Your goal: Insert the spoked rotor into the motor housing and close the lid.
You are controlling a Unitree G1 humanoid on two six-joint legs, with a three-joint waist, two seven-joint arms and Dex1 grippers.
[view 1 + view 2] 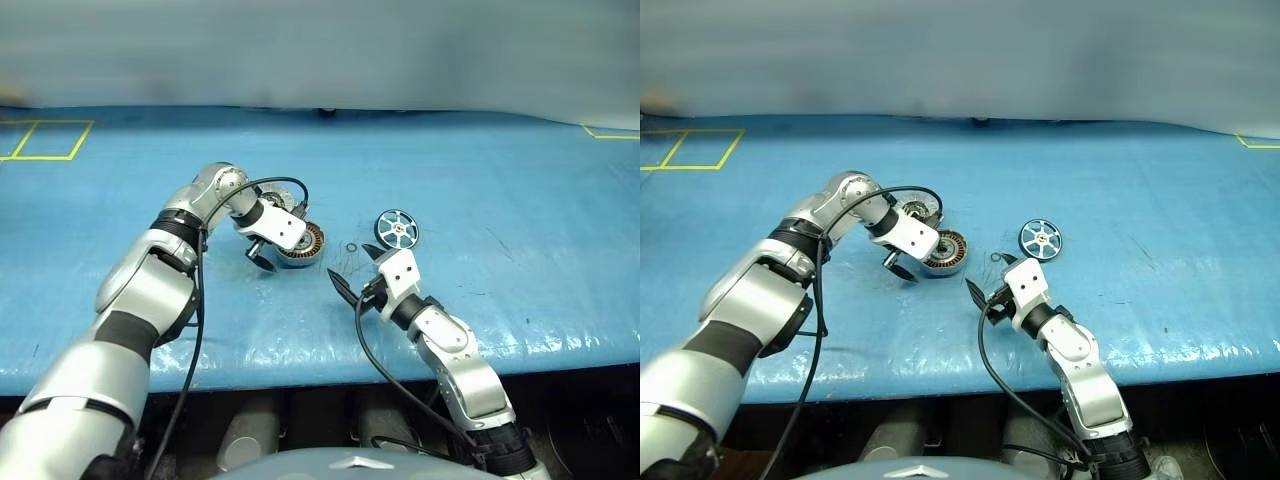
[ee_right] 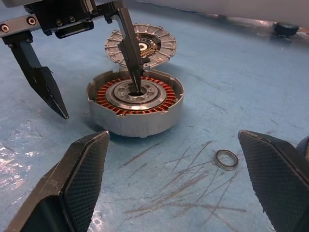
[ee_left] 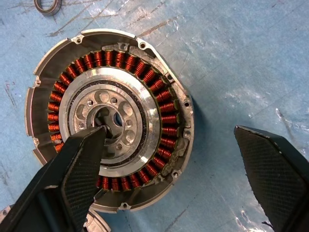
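Left end effector (image 2: pixel 89 70) hangs wide open, empty, 1 finger dipping into the motor housing (image 2: pixel 135 104) centre on the counter (image 1: pixel 500 200). Right end effector (image 1: pixel 357 275) gapes empty; spoked rotor (image 1: pixel 397 229) lies apart. Risk: closing could drag the housing.

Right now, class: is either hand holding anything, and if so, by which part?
Nothing is held. The left hand is open, one finger dipping into the motor housing's centre hole. The right hand is open and empty.

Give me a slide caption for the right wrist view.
Left claw open over the motor housing, one finger tip in its centre bore; lid lies behind, small ring nearby.
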